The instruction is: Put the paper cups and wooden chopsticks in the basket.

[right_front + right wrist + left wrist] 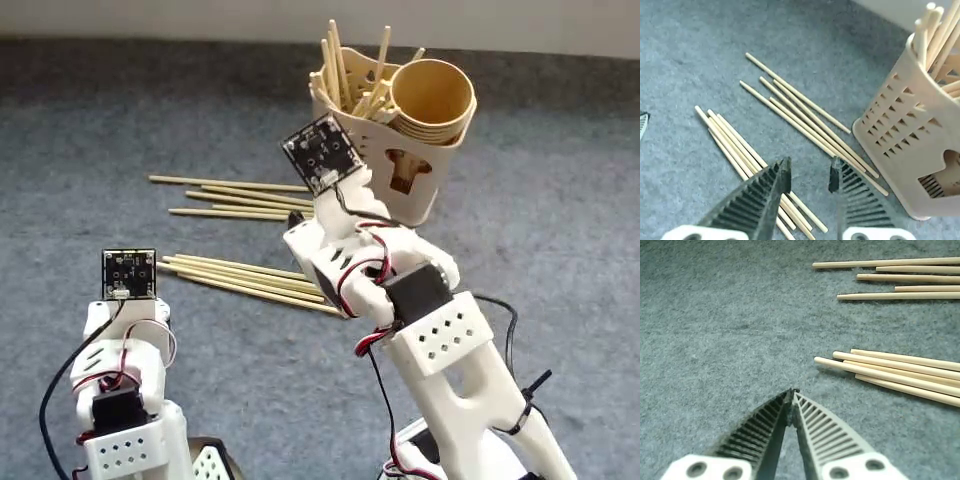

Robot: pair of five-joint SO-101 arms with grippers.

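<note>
In the high view, the basket (405,175) is standing toward the far edge of the tabletop (560,260), right of the middle. It is already holding a stack of paper cups (432,98) in one compartment and a bunch of upright chopsticks (348,70) in the other. Two loose bundles are lying across the middle of the tabletop: the far bundle (235,198) just left of the basket, and the near bundle (245,278) closer to the near edge. My right arm (400,300) is hanging over the gap between them, close beside the basket. My left arm (125,340) is sitting by the near edge, at the left.

In the left wrist view, my left jaws are pressing tip to tip and gripping nothing. They are hovering over bare tabletop just beside the ends of the near bundle (890,372).

In the right wrist view, my right jaws are standing partly open with nothing between them, above the near bundle (740,145). The basket (910,130) is close by.

I am judging the risks like this. The sticks are thin and round, so a pinch on several could be letting some roll free or slip out on the lift. The basket looks light, so a nudge from my right arm could be tipping it and spilling the cups. The upright sticks may also be blocking new ones from sliding in.
</note>
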